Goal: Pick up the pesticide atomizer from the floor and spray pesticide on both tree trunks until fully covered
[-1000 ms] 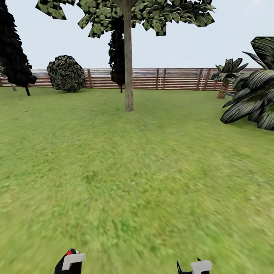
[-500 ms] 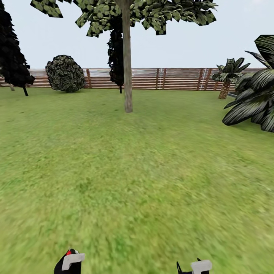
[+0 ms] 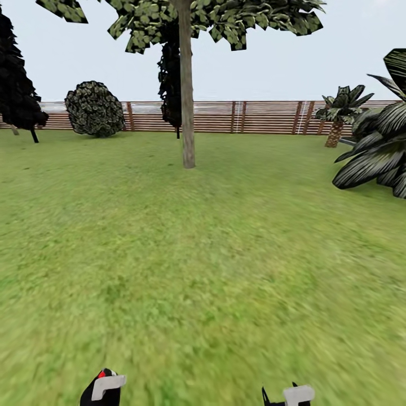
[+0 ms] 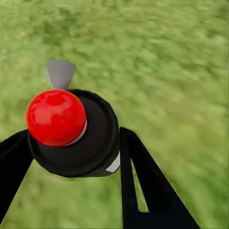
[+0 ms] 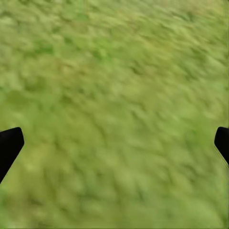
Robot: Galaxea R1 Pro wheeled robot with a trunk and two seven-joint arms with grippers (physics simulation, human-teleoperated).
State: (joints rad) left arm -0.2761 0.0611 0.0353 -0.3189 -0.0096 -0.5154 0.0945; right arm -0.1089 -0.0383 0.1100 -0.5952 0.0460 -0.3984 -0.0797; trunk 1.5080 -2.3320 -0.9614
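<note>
— Between the left pincer's (image 4: 71,157) black fingers sits the atomizer (image 4: 71,133), red knob up, gripped.
— And the trunk (image 3: 186,101)?
— Well ahead across grass (image 3: 225,254); right pincer (image 5: 114,143) gapes empty.

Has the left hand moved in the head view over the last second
No. The left hand sits at the same spot at the head view's lower edge. The tree trunk and fence shift slightly, so the camera moved.
</note>
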